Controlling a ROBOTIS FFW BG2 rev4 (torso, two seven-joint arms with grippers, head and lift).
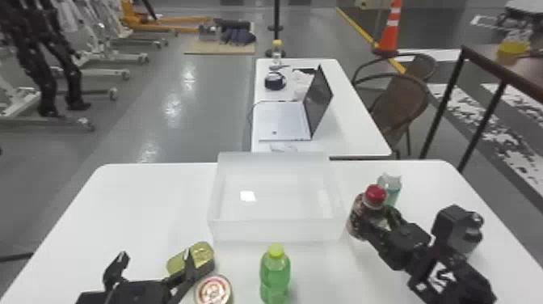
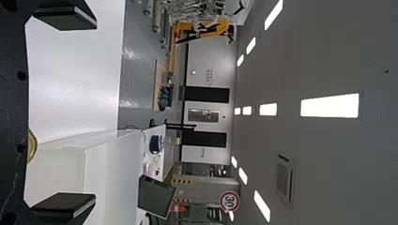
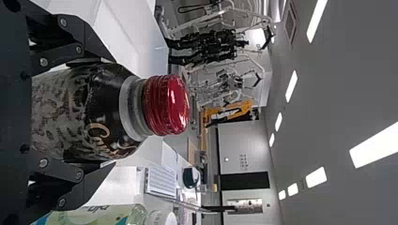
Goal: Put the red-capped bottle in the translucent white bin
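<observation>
In the head view my right gripper [image 1: 381, 226] is at the red-capped bottle [image 1: 375, 195], which is held up off the table just right of the translucent white bin [image 1: 278, 231]. The right wrist view has the bottle [image 3: 87, 110] between the two fingers of the right gripper [image 3: 94, 112], one closed against each side of it. My left gripper [image 1: 151, 269] is parked open at the front left, over the table by the gold tin; its fingers stand wide apart in the left wrist view, nothing held by the gripper [image 2: 65, 115]. The bin [image 2: 61, 168] shows there too.
A gold-lidded tin [image 1: 202, 258], a round can [image 1: 213, 290] and a green bottle [image 1: 275, 275] are in front of the bin. Behind the red-capped bottle stands a clear bottle with a bluish label [image 1: 391, 189]. A laptop [image 1: 285, 121] rests on the farther table.
</observation>
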